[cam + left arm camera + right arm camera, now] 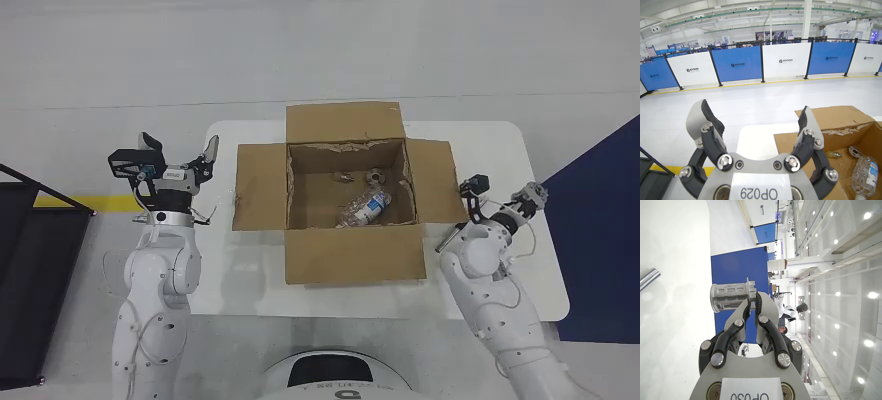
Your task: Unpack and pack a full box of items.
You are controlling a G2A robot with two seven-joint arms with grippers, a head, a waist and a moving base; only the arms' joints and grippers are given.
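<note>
Where the table (540,290) ends on the robot's left, the left gripper (755,108) is held just off the edge, near the left flap of the cardboard box (345,258), and its fingers are spread wide apart with nothing between them. The box is set in the middle of the table with all four flaps folded outward, so that its inside is laid open. Three things are seen on its floor: a small pale vial (833,154) near the far wall, a round metal flange (854,151) just to the right of it, and a clear plastic bottle (368,207) laid on its side nearer the front wall. Beyond the right flap a thin metal rod (447,238) is laid on the table, close to the flap's near corner. Farther right, the right gripper (753,301) is held over the table, apart from the box, and its fingers are pinched together on the collar of a ribbed metal cylinder (729,297), whose length is turned crosswise to the fingers.
</note>
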